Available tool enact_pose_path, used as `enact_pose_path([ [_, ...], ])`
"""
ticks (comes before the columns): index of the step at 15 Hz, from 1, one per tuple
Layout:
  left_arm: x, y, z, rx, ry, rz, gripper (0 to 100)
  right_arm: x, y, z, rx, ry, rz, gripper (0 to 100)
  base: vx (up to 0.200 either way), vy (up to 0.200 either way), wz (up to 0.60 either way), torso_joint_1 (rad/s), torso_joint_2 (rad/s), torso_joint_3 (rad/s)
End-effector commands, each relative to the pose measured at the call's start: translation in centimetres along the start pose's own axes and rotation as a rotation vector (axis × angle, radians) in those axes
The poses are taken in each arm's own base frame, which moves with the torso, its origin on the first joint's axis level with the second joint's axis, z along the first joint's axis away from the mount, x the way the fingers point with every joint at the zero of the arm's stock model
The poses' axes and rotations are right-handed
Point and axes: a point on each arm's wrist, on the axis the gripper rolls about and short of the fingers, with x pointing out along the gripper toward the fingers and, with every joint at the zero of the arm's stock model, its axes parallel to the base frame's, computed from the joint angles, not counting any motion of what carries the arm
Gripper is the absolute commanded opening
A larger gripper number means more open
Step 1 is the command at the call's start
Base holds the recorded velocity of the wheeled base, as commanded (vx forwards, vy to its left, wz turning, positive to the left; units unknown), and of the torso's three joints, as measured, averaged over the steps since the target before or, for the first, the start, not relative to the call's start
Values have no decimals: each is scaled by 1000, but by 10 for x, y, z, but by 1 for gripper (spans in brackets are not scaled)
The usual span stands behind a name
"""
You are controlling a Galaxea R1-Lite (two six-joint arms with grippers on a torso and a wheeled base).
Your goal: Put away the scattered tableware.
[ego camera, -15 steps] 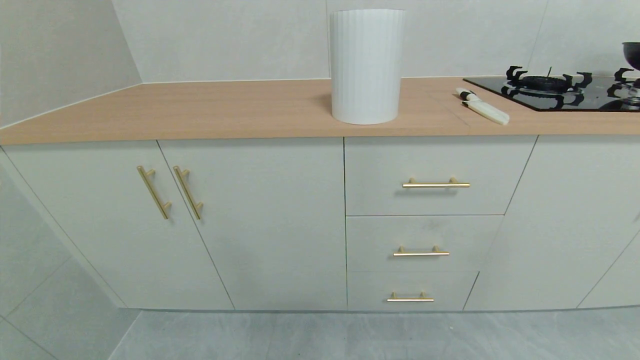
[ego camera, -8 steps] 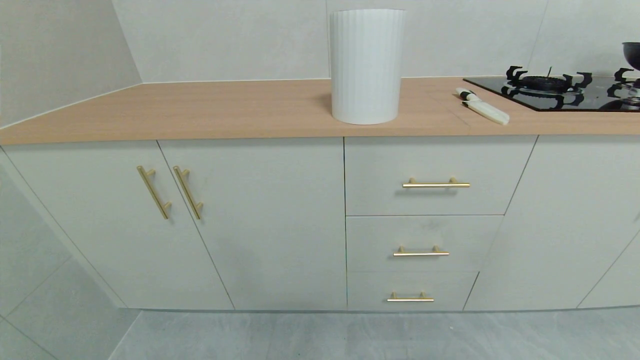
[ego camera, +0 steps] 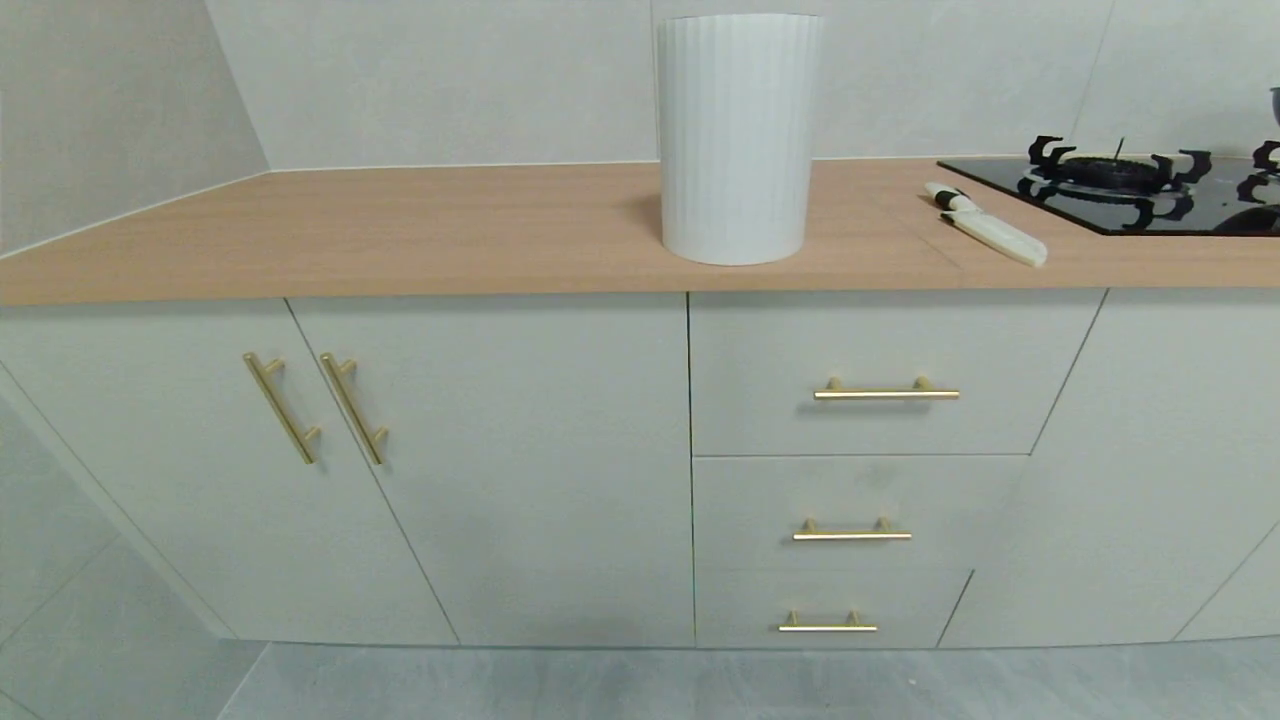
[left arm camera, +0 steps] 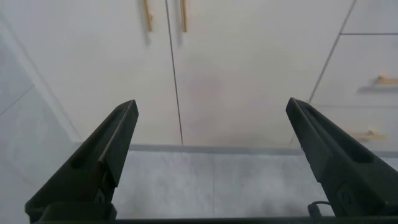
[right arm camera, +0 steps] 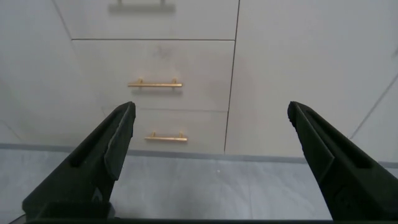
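A white knife with a black band on its handle (ego camera: 983,224) lies on the wooden countertop (ego camera: 420,225), right of a tall white ribbed container (ego camera: 738,138). My left gripper (left arm camera: 211,112) hangs low in front of the cabinet doors, open and empty, its fingers (left arm camera: 102,155) wide apart. My right gripper (right arm camera: 211,115) is also open and empty, low down before the drawers, facing the middle drawer handle (right arm camera: 155,83).
A black gas hob (ego camera: 1130,180) sits at the counter's right end. Below are two cabinet doors with gold handles (ego camera: 312,408) and three drawers with gold handles (ego camera: 886,392). Grey floor tiles (ego camera: 600,685) run along the cabinet base.
The whole head view has shifted: the counter and cabinets sit slightly lower and larger, so the camera has moved closer. Nothing on the counter has moved.
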Motion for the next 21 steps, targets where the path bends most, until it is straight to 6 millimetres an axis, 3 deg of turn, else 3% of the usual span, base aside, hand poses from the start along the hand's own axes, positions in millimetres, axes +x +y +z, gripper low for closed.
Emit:
enact_pose_path([
  [1, 0, 0, 0, -1, 0, 1, 100, 0, 0, 0, 0, 2, 1, 100, 200, 0, 0, -2, -2, 2],
  [14, 0, 0, 0, -1, 0, 1, 100, 0, 0, 0, 0, 2, 1, 100, 200, 0, 0, 4, 0, 1],
  [21, 0, 0, 0, -1, 0, 1, 100, 0, 0, 0, 0, 2, 1, 100, 0, 0, 0, 0, 0, 0],
])
